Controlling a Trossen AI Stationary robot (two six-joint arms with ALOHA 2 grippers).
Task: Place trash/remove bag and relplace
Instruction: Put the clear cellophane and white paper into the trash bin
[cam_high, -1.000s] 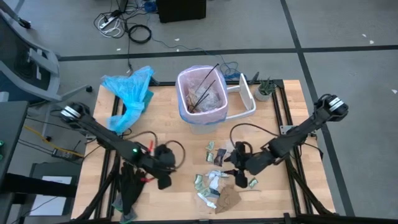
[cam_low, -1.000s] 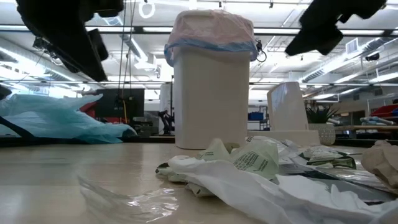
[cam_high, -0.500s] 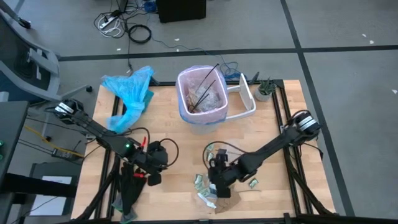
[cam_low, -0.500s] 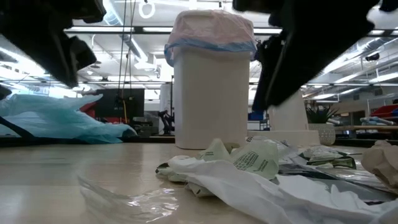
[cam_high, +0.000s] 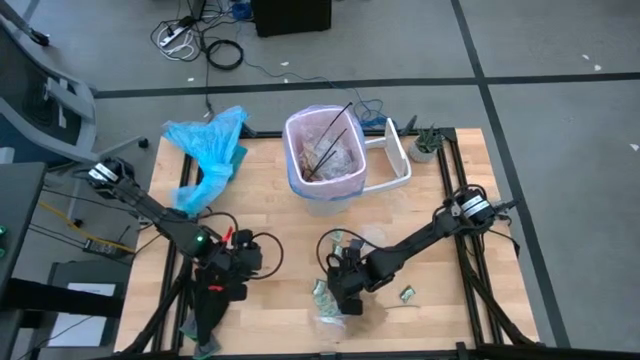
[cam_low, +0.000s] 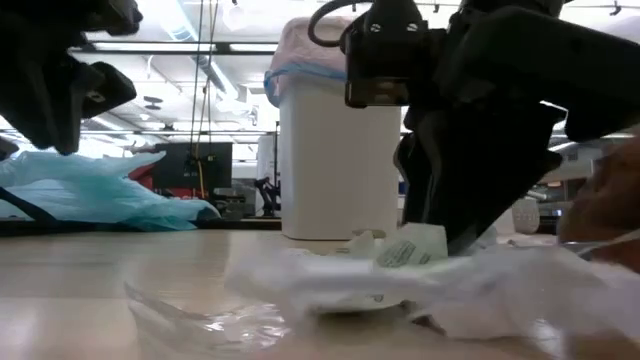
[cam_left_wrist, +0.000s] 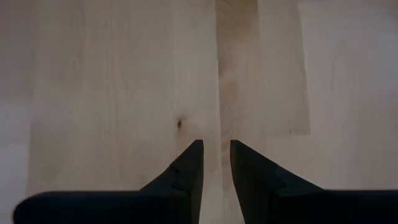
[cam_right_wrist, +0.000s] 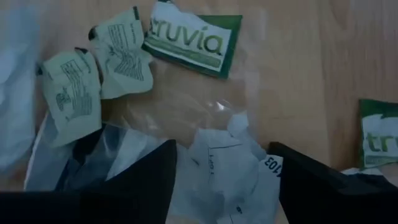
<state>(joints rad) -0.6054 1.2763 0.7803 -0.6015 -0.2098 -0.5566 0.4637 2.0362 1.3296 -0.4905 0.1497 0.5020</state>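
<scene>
wood table (cam_high: 270, 180): lined bin (cam_high: 324, 152), blue bag (cam_high: 210, 150), trash (cam_high: 335, 300), lid (cam_high: 392, 160).

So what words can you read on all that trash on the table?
"truvia" on a green and white packet lying on the table.
"tru", cut off at the picture's edge, on a second green packet.
"103" on a crumpled white paper between the right gripper fingers.
The fine print on two pale green wrappers is too small to read.

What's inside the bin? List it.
Inside the bin, lined with the bag: thin black utensils leaning across, over crumpled clear and brownish scraps. Anything beneath those is covered.
</scene>
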